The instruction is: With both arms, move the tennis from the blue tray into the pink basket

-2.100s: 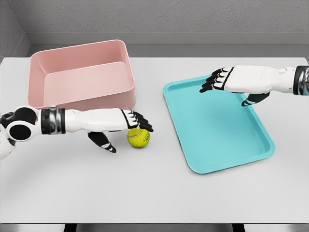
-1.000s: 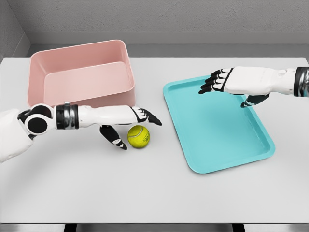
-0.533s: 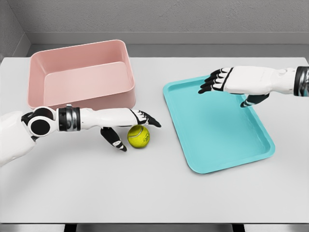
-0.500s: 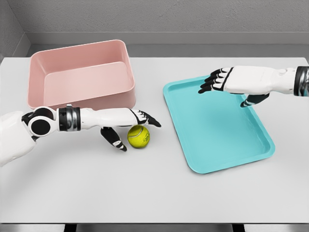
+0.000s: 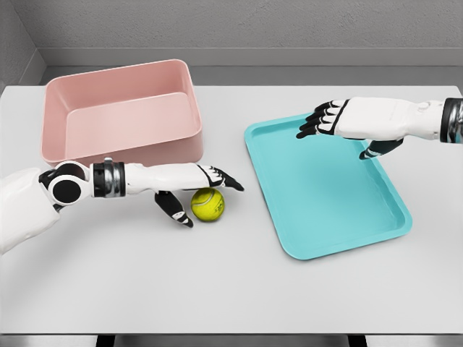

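The yellow tennis ball (image 5: 207, 204) lies on the white table, just in front of the pink basket (image 5: 119, 112) and left of the blue tray (image 5: 324, 184). My left hand (image 5: 206, 189) reaches over the ball with its fingers stretched above it and the thumb down on the ball's left; the fingers are spread and do not grip it. My right hand (image 5: 329, 124) hovers open above the far part of the blue tray, holding nothing. Nothing lies in the tray or in the basket.
The white table (image 5: 217, 282) stretches wide in front of the ball and tray. A grey wall runs behind the table's far edge.
My left arm has slid to the right, with the fingers now extended past the ball's top. The ball has stayed in place and the right hand has barely moved.
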{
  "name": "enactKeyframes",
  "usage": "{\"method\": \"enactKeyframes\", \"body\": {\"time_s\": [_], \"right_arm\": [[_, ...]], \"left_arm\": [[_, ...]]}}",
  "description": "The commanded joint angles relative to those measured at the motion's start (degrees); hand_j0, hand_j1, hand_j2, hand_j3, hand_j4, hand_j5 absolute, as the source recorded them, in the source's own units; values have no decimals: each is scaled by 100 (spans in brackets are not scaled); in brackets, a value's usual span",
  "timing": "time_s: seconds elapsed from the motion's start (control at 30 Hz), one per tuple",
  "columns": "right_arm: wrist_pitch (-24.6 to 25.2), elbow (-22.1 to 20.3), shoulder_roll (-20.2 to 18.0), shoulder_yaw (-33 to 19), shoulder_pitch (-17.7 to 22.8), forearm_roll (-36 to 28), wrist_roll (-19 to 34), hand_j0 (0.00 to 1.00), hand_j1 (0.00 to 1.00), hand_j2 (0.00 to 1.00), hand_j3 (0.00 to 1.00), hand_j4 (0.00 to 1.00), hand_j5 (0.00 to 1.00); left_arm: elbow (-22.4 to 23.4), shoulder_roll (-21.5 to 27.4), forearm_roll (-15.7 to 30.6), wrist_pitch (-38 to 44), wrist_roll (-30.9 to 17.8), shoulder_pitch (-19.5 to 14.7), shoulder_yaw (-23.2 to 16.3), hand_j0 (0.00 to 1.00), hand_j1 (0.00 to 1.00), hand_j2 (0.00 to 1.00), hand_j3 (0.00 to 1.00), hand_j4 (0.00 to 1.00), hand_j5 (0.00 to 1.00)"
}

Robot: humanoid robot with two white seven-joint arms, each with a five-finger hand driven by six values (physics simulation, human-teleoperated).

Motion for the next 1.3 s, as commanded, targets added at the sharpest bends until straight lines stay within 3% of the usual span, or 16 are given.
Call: {"method": "enactKeyframes", "body": {"time_s": [0.0, 0.37, 1.1, 1.27], "right_arm": [[12, -1, -5, -6, 0, -35, -3, 100, 100, 100, 100, 100, 100], [12, -10, -13, -6, 35, -35, -3, 100, 100, 100, 100, 100, 100], [12, -10, 4, -6, 62, -44, -3, 100, 100, 100, 100, 100, 100], [12, -10, -5, -6, 62, -44, -3, 100, 100, 100, 100, 100, 100]], "left_arm": [[45, -12, 38, 10, 4, 0, 5, 100, 100, 100, 100, 100, 100], [159, -100, -50, 10, 4, 0, -3, 100, 100, 100, 100, 100, 100], [124, -74, -50, 10, 13, 44, -3, 66, 66, 66, 66, 66, 66], [124, -74, -50, 10, 13, 44, -3, 63, 63, 63, 63, 63, 63]]}}
